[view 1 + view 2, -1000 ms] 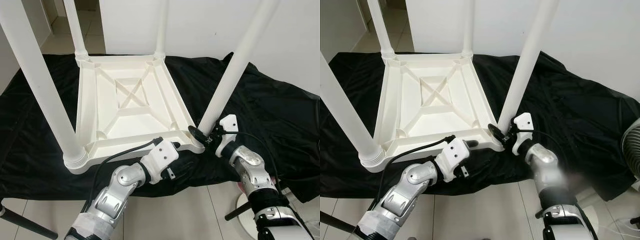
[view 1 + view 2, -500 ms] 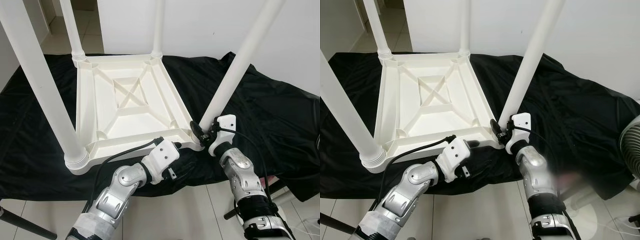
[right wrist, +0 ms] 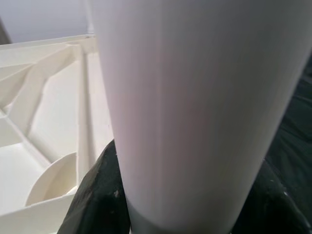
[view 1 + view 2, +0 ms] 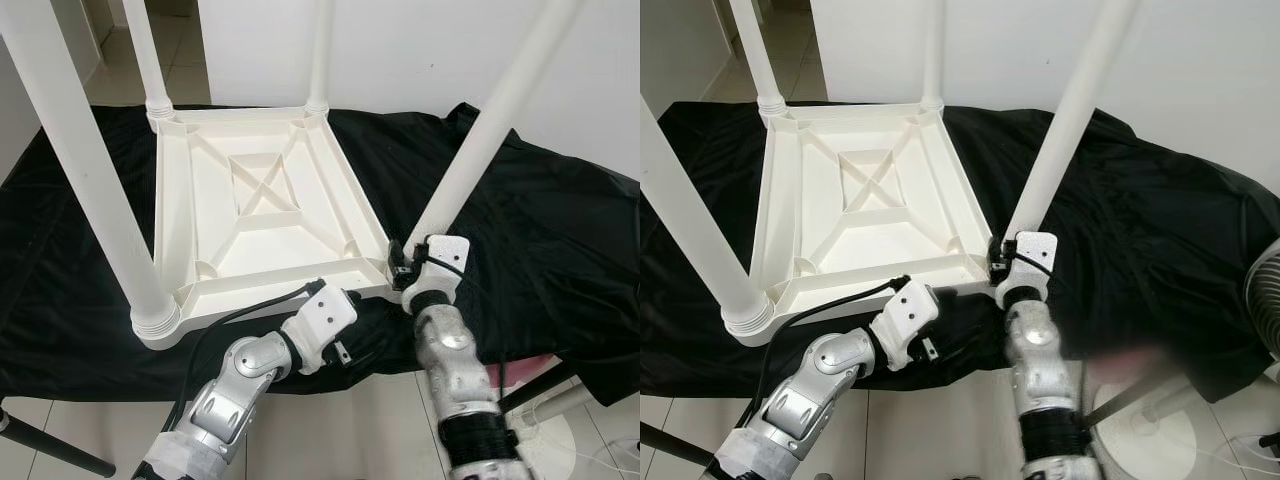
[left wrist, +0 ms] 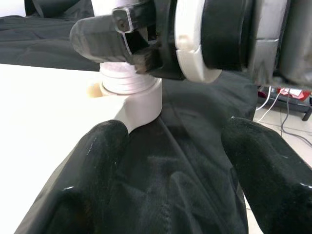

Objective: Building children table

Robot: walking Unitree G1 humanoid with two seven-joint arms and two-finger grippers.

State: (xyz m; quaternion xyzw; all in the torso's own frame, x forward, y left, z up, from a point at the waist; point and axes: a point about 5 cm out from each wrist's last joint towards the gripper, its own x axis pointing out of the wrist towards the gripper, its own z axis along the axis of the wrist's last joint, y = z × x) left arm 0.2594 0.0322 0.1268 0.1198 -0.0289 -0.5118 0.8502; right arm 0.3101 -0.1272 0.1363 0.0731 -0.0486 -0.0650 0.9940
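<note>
Left gripper [image 5: 161,161]: fingers apart, empty, at the black cloth's [image 4: 560,230] near edge.
Right gripper [image 4: 408,272]: clamped round the near-right leg [image 4: 480,135] just above its socket.
Table [image 4: 250,215]: upside down on the cloth — light, stiff, smooth plastic; hold legs low.

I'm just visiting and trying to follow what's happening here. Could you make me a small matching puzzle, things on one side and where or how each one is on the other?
Things:
1. right gripper
2. left gripper
3. white table
4. black cloth

States:
A. spread under everything
B. lying upside down, legs pointing up
C. open, fingers on the cloth by the table's near corner
D. clasped around the base of the near right leg

Pairs: 1-D, 2-C, 3-B, 4-A
</note>
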